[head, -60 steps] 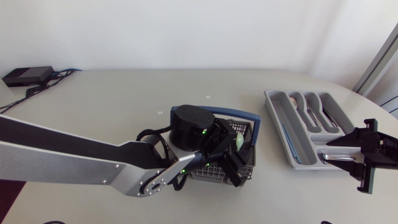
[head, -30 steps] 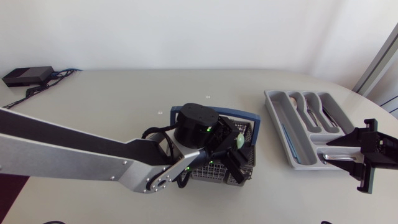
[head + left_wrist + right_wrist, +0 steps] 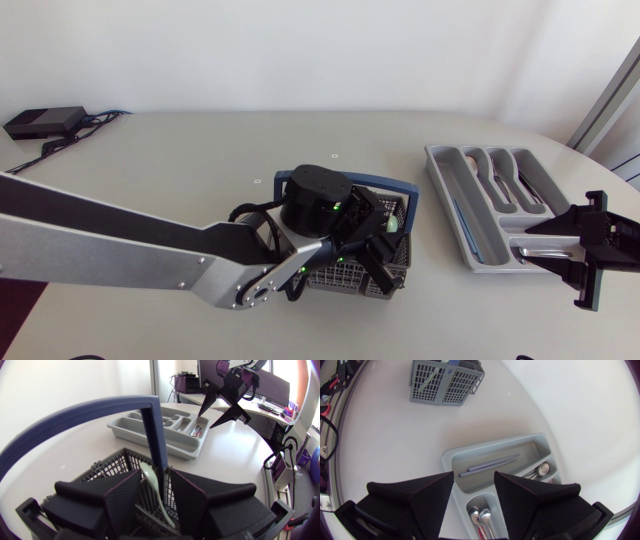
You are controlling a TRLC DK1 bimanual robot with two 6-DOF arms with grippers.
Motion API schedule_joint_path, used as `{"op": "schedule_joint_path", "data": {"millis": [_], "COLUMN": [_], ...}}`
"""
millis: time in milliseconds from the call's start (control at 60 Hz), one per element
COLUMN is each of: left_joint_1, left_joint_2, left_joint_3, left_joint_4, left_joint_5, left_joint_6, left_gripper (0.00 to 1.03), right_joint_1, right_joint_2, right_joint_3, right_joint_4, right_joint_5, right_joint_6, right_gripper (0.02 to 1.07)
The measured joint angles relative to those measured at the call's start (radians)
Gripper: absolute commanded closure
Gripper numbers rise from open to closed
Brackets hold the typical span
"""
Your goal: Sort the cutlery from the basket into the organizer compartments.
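A grey wire basket (image 3: 398, 271) with a blue handle (image 3: 150, 425) stands mid-table. My left gripper (image 3: 378, 236) reaches down into it. In the left wrist view a pale green utensil (image 3: 152, 482) stands slanted between that gripper's (image 3: 156, 495) fingers, which are open with a narrow gap around it. The grey organizer (image 3: 445, 165) lies at the right and holds silver cutlery (image 3: 505, 185) in its short compartments. Two blue-grey sticks (image 3: 492, 465) lie in its long one. My right gripper (image 3: 525, 245) hovers open and empty at the organizer's near right corner (image 3: 450, 455).
A black box (image 3: 45, 122) with cables sits at the table's far left corner. The right wrist view shows the basket (image 3: 445, 380) well ahead of the right gripper (image 3: 473, 476), with bare table between it and the organizer. The table's rounded edge runs close behind the organizer.
The left gripper stayed at the same depth in the basket and its fingers drew closer together around the pale green utensil. The right arm stayed still.
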Motion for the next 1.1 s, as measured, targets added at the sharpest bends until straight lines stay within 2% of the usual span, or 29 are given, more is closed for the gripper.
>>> {"op": "schedule_joint_path", "data": {"millis": [167,283,417,533,1100], "left_joint_1": [0.0,0.0,0.0,0.0,0.0], "left_joint_2": [0.01,0.023,0.036,0.04,0.055], "left_joint_3": [0.028,0.048,0.058,0.058,0.107], "left_joint_4": [-0.003,-0.013,-0.042,-0.074,-0.089], "left_joint_5": [0.0,0.0,0.0,0.018,0.026], "left_joint_6": [0.0,0.0,0.0,0.0,0.0], "left_gripper": [0.74,0.76,0.85,0.87,0.88], "right_joint_1": [0.0,0.0,0.0,0.0,0.0], "right_joint_2": [0.0,0.002,0.008,0.008,0.008], "right_joint_3": [0.0,0.0,0.0,0.0,-0.015], "right_joint_4": [0.013,0.018,0.018,0.019,0.026], "right_joint_5": [0.003,0.003,0.004,0.004,0.013], "right_joint_6": [0.0,0.0,0.0,0.0,0.0], "right_gripper": [0.47,0.47,0.47,0.47,0.47]}}
